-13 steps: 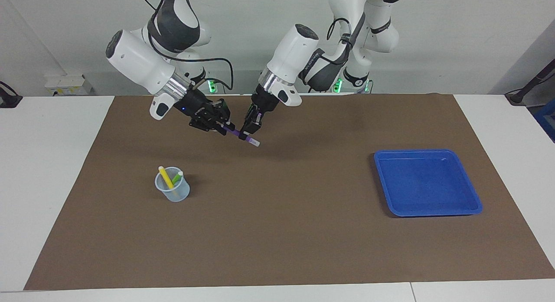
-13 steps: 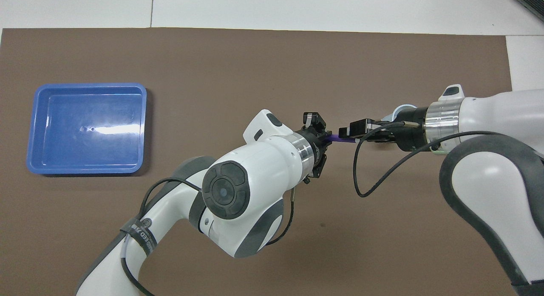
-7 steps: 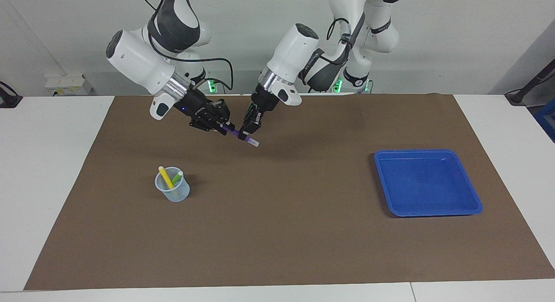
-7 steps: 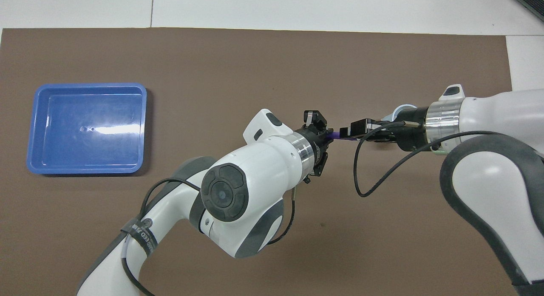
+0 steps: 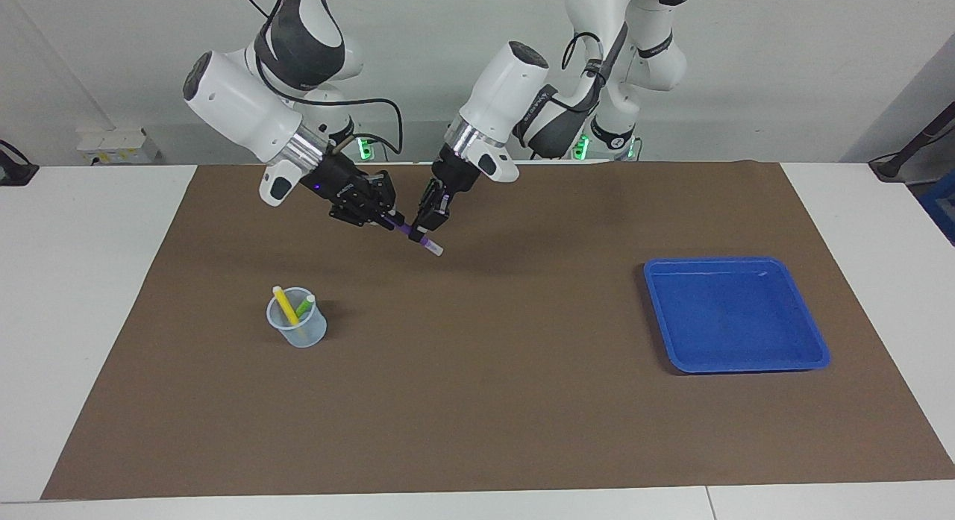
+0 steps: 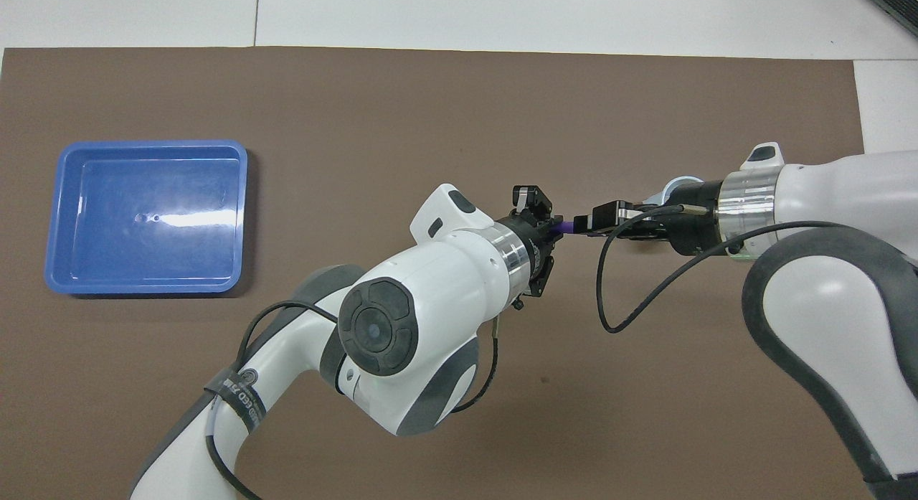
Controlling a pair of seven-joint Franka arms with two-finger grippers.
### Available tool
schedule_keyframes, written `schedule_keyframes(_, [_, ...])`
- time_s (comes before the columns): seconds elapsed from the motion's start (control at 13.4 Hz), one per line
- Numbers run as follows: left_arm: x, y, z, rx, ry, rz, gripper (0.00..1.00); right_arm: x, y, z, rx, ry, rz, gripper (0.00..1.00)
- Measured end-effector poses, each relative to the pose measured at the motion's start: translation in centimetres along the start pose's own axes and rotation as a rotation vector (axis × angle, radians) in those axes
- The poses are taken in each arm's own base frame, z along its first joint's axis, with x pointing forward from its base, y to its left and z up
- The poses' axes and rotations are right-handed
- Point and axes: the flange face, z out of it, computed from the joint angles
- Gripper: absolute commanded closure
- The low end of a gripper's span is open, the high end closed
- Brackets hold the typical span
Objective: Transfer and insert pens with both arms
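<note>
The purple pen hangs in the air over the brown mat, slanting down to its pale cap end; in the overhead view only a short piece of the purple pen shows. My left gripper is shut on it near the cap end. My right gripper is shut on its other end. The two grippers are close together. The yellow pen and the green pen stand in a clear cup toward the right arm's end of the table.
A blue tray with nothing in it lies toward the left arm's end of the table. The brown mat covers most of the white table. In the overhead view the right arm hides the cup.
The two grippers have stayed in place along the purple pen, and my right gripper has closed further on it. The pen's cap end has hardly moved. The cup and tray have not moved.
</note>
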Motion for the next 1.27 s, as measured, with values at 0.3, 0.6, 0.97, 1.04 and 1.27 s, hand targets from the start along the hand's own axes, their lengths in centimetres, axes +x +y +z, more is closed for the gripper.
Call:
schedule_keyframes(0.3, [0.0,0.0,0.0,0.000,0.000,0.001,0.60,0.0,0.0,0.0,0.000,0.000,-0.002,1.00])
schedule_keyframes(0.6, [0.3,0.3,0.0,-0.003,0.004,0.001,0.00,0.4,0.2,-0.4,-0.003,0.036,-0.010,1.00])
schedule_keyframes(0.97, [1.6,1.3,-0.2,-0.009,0.022,-0.017,0.00,1.0,0.9,-1.4,-0.067,0.053,-0.054,1.00])
schedule_keyframes(1.04, [2.3,1.8,-0.4,-0.015,0.028,-0.027,0.00,1.2,1.2,-2.0,-0.108,0.053,-0.075,1.00])
schedule_keyframes(1.27, [4.6,3.6,-0.8,-0.024,0.053,-0.060,0.00,1.8,2.6,-4.9,-0.264,0.011,-0.138,1.00])
